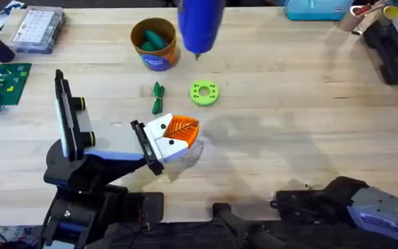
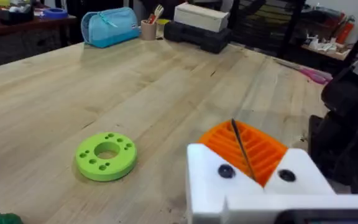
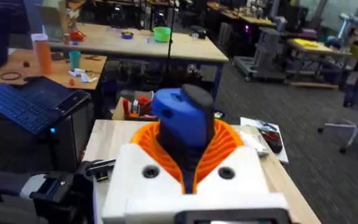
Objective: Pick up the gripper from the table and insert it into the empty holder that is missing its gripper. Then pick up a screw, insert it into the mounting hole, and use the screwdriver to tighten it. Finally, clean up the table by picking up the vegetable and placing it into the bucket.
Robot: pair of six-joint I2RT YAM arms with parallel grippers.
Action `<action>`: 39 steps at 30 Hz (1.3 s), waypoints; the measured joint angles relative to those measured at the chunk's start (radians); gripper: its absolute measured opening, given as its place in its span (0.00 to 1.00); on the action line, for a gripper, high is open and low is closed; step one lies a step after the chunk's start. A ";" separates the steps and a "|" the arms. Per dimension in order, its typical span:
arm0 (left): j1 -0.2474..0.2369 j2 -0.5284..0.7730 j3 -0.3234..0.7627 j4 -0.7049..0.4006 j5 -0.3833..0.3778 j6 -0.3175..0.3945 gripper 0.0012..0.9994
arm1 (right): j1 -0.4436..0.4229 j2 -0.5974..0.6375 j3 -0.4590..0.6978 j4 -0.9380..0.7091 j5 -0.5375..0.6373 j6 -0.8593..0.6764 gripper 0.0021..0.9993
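Screwdriver [image 3: 184,121] first: it is blue, and my right gripper [image 3: 188,149] has it, the white fingers closed on its body with the orange pads [image 3: 229,144] on both sides. From the overhead camera it looks big and blurry high over the far side of the bench [image 1: 309,104], with its thin tip pointing down just beside the bucket [image 1: 155,43]. That bucket is a short round tan tub with a blue label, and I can see a teal-green piece lying inside it. A bit nearer to me lies the vegetable [image 1: 157,97], small and dark green, flat on the wood. Just to its right lies a lime-green ring with holes [image 1: 204,93], apart from it. Nearer still is my left gripper [image 1: 178,131], low over the bench between the vegetable and me. In its wrist camera the two orange pads sit pressed together with only a thin dark line between them, so its fingers are closed, and I cannot tell if anything is pinched in there. The ring [image 2: 105,155] lies on the wood close in front of that gripper [image 2: 247,152].
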 joint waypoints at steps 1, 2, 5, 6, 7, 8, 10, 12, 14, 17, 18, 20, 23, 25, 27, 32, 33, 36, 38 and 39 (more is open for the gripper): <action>0.000 0.000 0.000 0.000 0.000 0.000 0.01 | 0.006 0.000 -0.018 0.023 0.001 0.002 0.05; 0.000 0.000 0.000 0.000 0.000 0.000 0.01 | 0.013 0.000 -0.043 0.056 0.002 0.009 0.05; 0.000 0.000 0.000 0.000 0.000 0.000 0.01 | 0.027 0.000 -0.107 0.124 0.001 0.021 0.05; 0.000 0.000 0.000 0.000 0.000 0.000 0.01 | 0.032 0.000 -0.127 0.146 0.001 0.029 0.05; 0.000 0.000 0.000 0.000 0.000 0.000 0.01 | 0.036 0.000 -0.146 0.172 0.001 0.033 0.05; 0.000 0.000 0.000 0.000 0.000 0.000 0.01 | 0.039 0.000 -0.161 0.189 0.002 0.035 0.05; 0.000 0.000 0.000 0.000 0.000 0.000 0.01 | 0.046 0.000 -0.188 0.203 0.001 0.038 0.05; 0.000 0.000 0.000 0.000 0.000 0.000 0.01 | 0.055 0.000 -0.208 0.204 0.002 0.040 0.05; 0.000 0.000 0.000 0.000 0.000 0.000 0.01 | 0.069 0.004 -0.223 0.204 0.001 0.037 0.05; 0.000 0.000 0.000 0.000 0.000 0.000 0.01 | 0.089 0.024 -0.229 0.219 0.001 0.033 0.05; 0.000 0.000 0.000 0.000 0.000 0.000 0.01 | 0.097 0.036 -0.230 0.235 0.001 0.032 0.05; 0.000 0.000 0.000 0.000 0.000 0.000 0.01 | 0.110 0.059 -0.230 0.266 0.001 0.031 0.05; 0.000 0.000 0.000 0.000 0.000 0.000 0.01 | 0.122 0.093 -0.231 0.317 0.001 0.028 0.05; 0.000 0.000 0.000 0.000 0.000 0.000 0.01 | 0.127 0.115 -0.231 0.348 0.001 0.025 0.05; 0.000 0.000 0.000 0.000 0.000 0.000 0.01 | 0.129 0.137 -0.232 0.376 0.001 0.025 0.05; 0.000 0.000 0.000 0.000 0.000 0.000 0.01 | 0.130 0.173 -0.232 0.394 0.001 0.026 0.05; 0.000 0.000 0.000 0.000 0.000 0.000 0.01 | 0.130 0.176 -0.232 0.393 0.001 0.026 0.05; 0.000 0.000 0.000 0.000 0.000 0.000 0.01 | 0.131 0.179 -0.232 0.393 0.001 0.026 0.05; 0.000 0.000 0.000 0.000 0.000 0.000 0.01 | 0.134 0.179 -0.232 0.397 0.001 0.026 0.05; 0.000 0.000 0.000 0.000 0.000 0.000 0.01 | 0.136 0.179 -0.232 0.397 0.001 0.026 0.05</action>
